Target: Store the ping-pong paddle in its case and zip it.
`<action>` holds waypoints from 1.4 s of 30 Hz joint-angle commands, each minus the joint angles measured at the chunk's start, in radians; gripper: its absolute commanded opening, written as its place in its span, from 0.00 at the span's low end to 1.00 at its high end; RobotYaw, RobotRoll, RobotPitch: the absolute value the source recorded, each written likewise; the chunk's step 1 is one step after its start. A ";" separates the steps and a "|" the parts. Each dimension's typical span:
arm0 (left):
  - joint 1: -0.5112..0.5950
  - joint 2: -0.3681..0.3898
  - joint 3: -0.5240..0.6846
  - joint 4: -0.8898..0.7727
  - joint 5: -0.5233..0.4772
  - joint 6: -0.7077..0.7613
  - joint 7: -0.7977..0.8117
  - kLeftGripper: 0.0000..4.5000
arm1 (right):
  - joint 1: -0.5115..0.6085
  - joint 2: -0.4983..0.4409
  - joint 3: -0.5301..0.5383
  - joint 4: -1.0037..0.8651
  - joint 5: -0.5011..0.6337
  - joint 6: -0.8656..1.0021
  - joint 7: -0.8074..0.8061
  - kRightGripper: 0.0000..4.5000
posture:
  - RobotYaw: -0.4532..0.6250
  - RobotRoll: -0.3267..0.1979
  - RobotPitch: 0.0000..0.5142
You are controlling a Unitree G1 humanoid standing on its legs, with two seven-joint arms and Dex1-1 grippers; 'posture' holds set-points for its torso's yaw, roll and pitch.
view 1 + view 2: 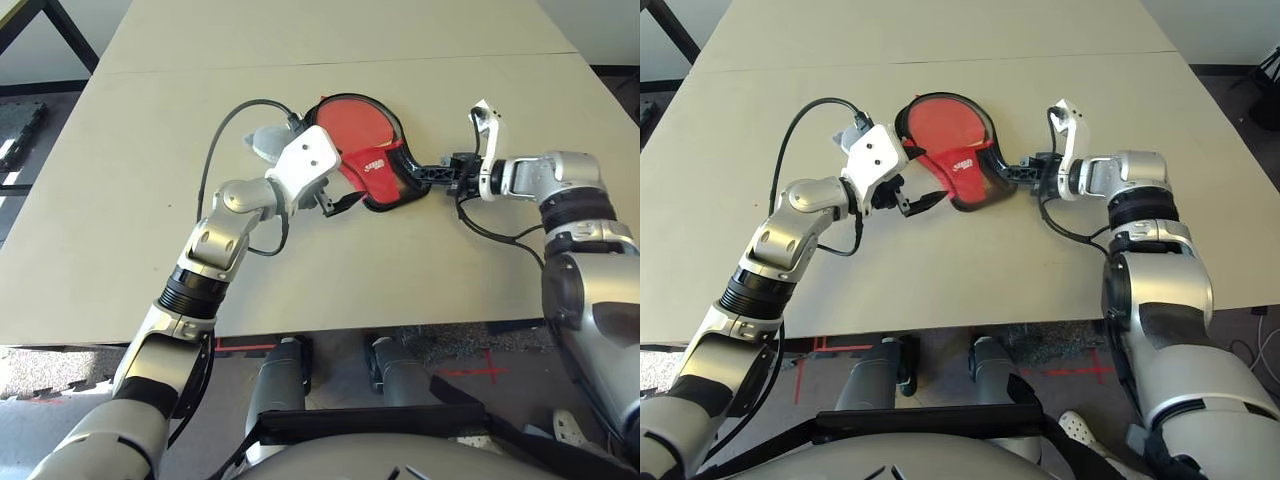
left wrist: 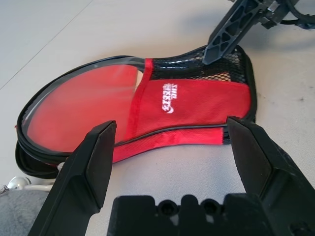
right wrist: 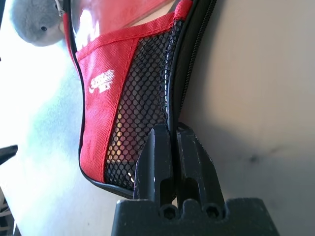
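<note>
The red case [image 1: 378,165] lies flat in the middle of the table, black mesh pocket toward my right arm. Through its clear panel I see the red face of the ping-pong paddle [image 1: 358,122] inside. My left gripper [image 1: 335,200] is open, low over the table at the case's near-left edge; the left wrist view shows its fingers [image 2: 93,157] spread before the red fabric [image 2: 192,103]. My right gripper [image 3: 170,130] is shut on the case's black edge beside the mesh pocket [image 3: 142,93], seen from above on the case's right side [image 1: 420,172].
A small grey plush toy lies just behind my left wrist, touching the case's left side. A black cable [image 1: 215,140] loops over the table from the left arm. A table seam [image 1: 200,65] runs across behind the case. The near table edge [image 1: 400,325] is close.
</note>
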 commanded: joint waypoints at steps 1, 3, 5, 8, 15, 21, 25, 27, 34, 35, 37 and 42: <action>0.006 -0.006 -0.006 0.016 0.008 -0.017 0.002 1.00 | 0.102 -0.047 -0.001 -0.151 0.046 0.130 -0.010 0.00 | 0.45 0.62 0.39; 0.005 -0.008 -0.007 0.021 0.009 -0.021 0.001 1.00 | 0.141 -0.068 -0.011 -0.233 0.078 0.179 -0.021 0.00 | 0.45 0.62 0.39; 0.004 -0.010 -0.008 0.025 0.010 -0.025 0.000 1.00 | 0.172 -0.085 -0.019 -0.295 0.104 0.215 -0.032 0.00 | 0.44 0.62 0.39; -0.001 -0.013 -0.009 0.038 0.012 -0.035 -0.001 1.00 | 0.237 -0.121 -0.040 -0.409 0.153 0.282 -0.041 0.00 | 0.43 0.62 0.38; -0.011 -0.028 -0.013 0.068 0.017 -0.059 -0.006 1.00 | 0.382 -0.176 -0.110 -0.595 0.250 0.381 -0.068 0.00 | 0.41 0.62 0.36; -0.021 -0.038 -0.016 0.095 0.018 -0.079 -0.008 1.00 | 0.469 -0.187 -0.180 -0.720 0.325 0.461 -0.105 0.00 | 0.40 0.62 0.36; -0.027 -0.046 -0.019 0.111 0.020 -0.091 -0.008 1.00 | 0.520 -0.160 -0.239 -0.795 0.358 0.508 -0.152 0.00 | 0.39 0.62 0.36; -0.029 -0.049 -0.019 0.117 0.021 -0.095 -0.007 1.00 | 0.543 -0.148 -0.257 -0.826 0.369 0.521 -0.172 0.00 | 0.39 0.62 0.36; -0.034 -0.058 -0.018 0.131 0.023 -0.106 -0.006 1.00 | 0.594 -0.102 -0.306 -0.898 0.407 0.572 -0.229 0.00 | 0.39 0.62 0.37; -0.034 -0.059 -0.018 0.132 0.024 -0.107 -0.006 1.00 | 0.603 -0.096 -0.307 -0.911 0.412 0.575 -0.234 0.00 | 0.39 0.62 0.37; -0.033 -0.061 -0.017 0.134 0.025 -0.109 -0.005 1.00 | 0.622 -0.092 -0.302 -0.929 0.421 0.573 -0.241 0.00 | 0.39 0.62 0.37; -0.030 -0.061 -0.016 0.136 0.028 -0.112 -0.005 1.00 | 0.641 -0.087 -0.299 -0.947 0.443 0.575 -0.251 0.00 | 0.40 0.62 0.37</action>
